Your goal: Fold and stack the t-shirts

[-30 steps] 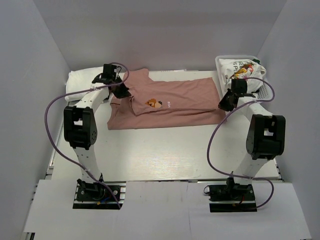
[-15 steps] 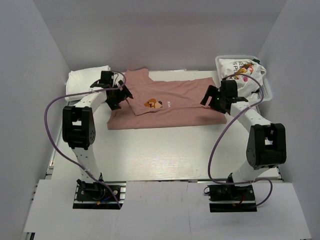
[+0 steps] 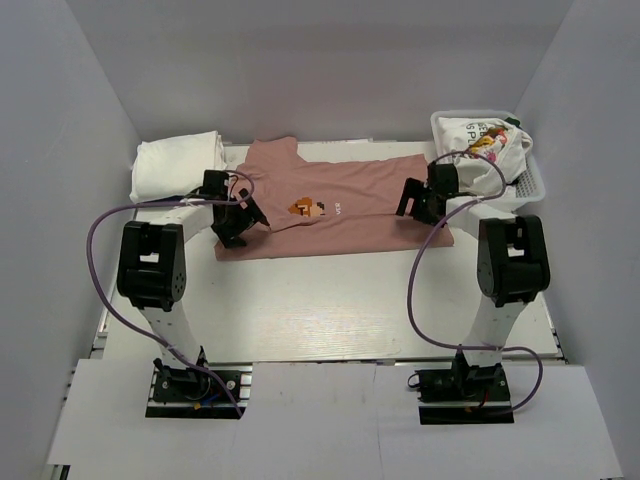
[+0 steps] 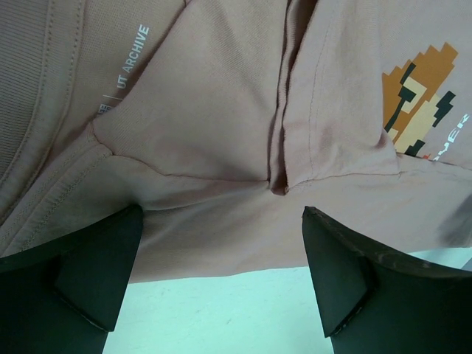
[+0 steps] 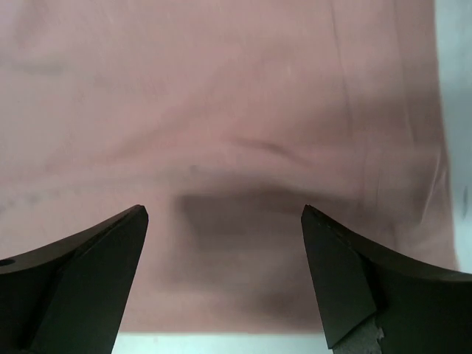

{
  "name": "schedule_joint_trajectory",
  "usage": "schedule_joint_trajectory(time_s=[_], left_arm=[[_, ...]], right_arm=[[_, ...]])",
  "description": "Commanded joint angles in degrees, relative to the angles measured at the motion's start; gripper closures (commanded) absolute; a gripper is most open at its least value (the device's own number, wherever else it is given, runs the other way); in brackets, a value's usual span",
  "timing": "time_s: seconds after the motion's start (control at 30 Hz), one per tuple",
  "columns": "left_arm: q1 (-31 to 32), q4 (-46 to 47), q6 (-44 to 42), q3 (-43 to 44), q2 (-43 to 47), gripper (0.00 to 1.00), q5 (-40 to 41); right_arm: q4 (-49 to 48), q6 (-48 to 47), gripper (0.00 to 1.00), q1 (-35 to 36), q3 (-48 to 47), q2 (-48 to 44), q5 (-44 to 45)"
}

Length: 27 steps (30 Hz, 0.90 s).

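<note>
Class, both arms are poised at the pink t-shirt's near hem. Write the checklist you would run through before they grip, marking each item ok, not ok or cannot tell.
1. Left pincer open: ok, jaws wide apart.
2. Right pincer open: ok, jaws wide apart.
3. Both over the near hem of the pink t-shirt: ok, the hem shows in both wrist views.
4. Cloth flat at the grip points: not ok on the left, where a fold ridges up; creased on the right too.
5. Pincers touching the cloth: cannot tell.
</note>
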<state>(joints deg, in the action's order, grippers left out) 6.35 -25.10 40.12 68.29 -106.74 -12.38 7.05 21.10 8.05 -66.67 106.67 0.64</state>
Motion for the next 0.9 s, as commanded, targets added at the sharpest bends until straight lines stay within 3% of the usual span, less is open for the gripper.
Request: schedule_joint_trajectory(time_s=[0.0, 0.13, 0.3, 0.37, 0.63, 0.87], left_arm=[[-0.2, -1.0, -0.7, -2.9, -0.5, 0.00, 2.4], [-0.2, -0.4, -2.1, -3.6, -0.5, 0.00, 1.8], [-0.2, -2.4, -2.6, 1.6, -0.5, 0.00, 2.9], [-0.2, -1.9, -2.6, 1.6, 0.3, 0.00, 2.9], [-0.2, -0.2, -2.6, -1.0, 2.6, 0.00, 2.4], [-0.2, 0.8, -2.1, -4.0, 3.2, 0.00, 2.8]], right_arm=[[-4.5, -4.2, 0.10, -0.6, -4.7, 2.8, 3.7], [-11.2, -5.5, 0.10, -0.8, -9.8, 6.0, 4.9], [0.1, -7.0, 0.10, -0.8, -25.3, 13.0, 5.3], [-1.2, -7.4, 0.10, -0.4, -23.5, 11.5, 4.4], [-9.3, -6.1, 0.10, 0.6, 4.0, -9.6, -2.9], [-8.5, -3.2, 0.10, 0.4, 11.8, -9.8, -3.4]])
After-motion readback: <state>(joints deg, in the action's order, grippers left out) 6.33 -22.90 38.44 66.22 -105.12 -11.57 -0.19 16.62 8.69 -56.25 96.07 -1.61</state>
